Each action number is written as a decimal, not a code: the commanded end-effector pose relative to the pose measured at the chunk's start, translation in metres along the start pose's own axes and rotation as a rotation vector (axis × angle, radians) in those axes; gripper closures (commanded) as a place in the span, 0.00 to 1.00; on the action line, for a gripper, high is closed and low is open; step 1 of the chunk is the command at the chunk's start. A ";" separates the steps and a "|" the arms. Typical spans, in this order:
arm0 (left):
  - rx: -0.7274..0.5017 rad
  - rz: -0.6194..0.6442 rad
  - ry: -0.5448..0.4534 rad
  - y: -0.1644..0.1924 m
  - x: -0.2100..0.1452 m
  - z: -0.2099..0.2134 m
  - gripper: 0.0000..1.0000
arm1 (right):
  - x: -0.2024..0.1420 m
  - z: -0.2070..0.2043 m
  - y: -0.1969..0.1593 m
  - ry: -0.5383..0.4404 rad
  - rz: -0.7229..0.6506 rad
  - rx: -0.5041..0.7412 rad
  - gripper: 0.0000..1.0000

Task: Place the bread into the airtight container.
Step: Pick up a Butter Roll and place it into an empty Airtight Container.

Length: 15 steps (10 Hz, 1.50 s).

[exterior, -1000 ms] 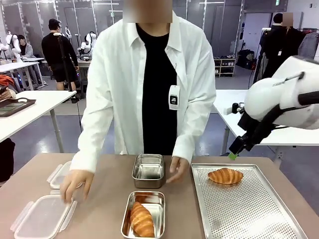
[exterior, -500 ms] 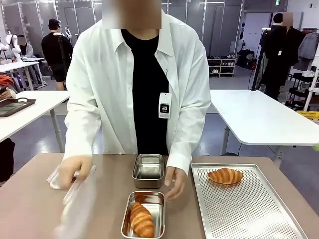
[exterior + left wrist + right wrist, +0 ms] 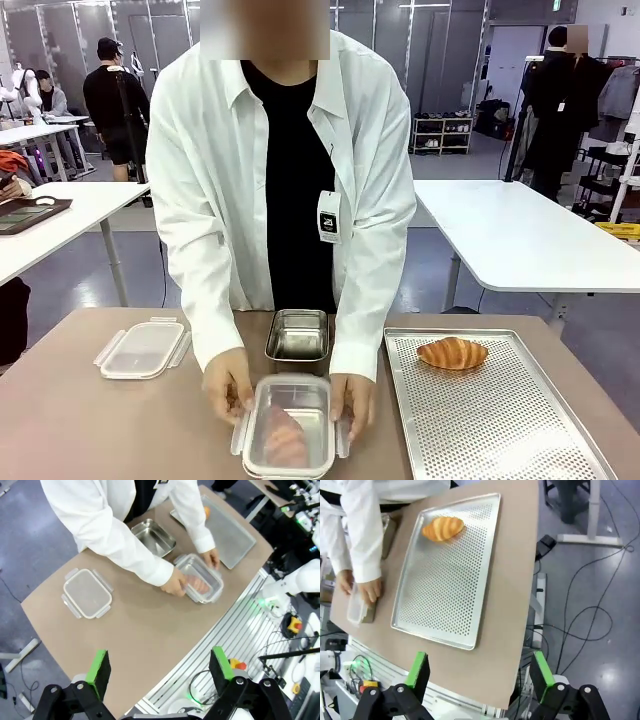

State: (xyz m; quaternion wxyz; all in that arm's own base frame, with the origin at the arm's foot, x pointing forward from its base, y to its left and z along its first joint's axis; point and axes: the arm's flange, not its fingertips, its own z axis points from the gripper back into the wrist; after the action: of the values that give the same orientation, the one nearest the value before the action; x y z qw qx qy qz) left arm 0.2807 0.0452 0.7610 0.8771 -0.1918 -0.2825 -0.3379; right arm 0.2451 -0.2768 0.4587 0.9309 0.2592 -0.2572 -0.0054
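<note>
While the person is pressing a clear lid onto the near steel container (image 3: 288, 432), a hand (image 3: 228, 385) at its left edge and another hand (image 3: 352, 398) at its right edge, with a croissant showing dimly through the lid, I am looking to the loose bread (image 3: 452, 353) that is lying on the perforated tray (image 3: 500, 430) at the right of the worktop (image 3: 80, 430). It is sitting at the tray's far end, toward the left half, with its long axis running left to right across the tray, so I am judging that a pinch across its short width, fingers lined near to far, is the one that suits it. My right claw (image 3: 479, 661) is hanging high above the near right corner of the worktop with its green pads spread wide and nothing between them; from there the bread is lying well apart, far and to the left, with most of the tray's length between us. My left claw (image 3: 159, 655) is likewise spread and empty, hovering high off the near left of the worktop, and the person's arms are reaching in between it and the tray, so I am taking the right arm as the nearer one. The open steel container (image 3: 298, 340) is waiting just left of the tray's far corner, near the bread.
</note>
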 end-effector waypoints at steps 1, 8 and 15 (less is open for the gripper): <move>-0.009 -0.017 -0.005 -0.001 0.001 0.001 0.00 | 0.012 0.016 0.001 -0.003 0.024 0.030 0.00; -0.009 -0.017 -0.005 -0.001 0.001 0.001 0.00 | 0.012 0.016 0.001 -0.003 0.024 0.030 0.00; -0.009 -0.017 -0.005 -0.001 0.001 0.001 0.00 | 0.012 0.016 0.001 -0.003 0.024 0.030 0.00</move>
State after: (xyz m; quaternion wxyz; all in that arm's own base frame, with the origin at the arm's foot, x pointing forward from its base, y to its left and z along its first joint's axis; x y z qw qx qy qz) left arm 0.2807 0.0452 0.7610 0.8771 -0.1918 -0.2825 -0.3379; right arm 0.2464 -0.2829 0.4761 0.9299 0.2638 -0.2564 0.0034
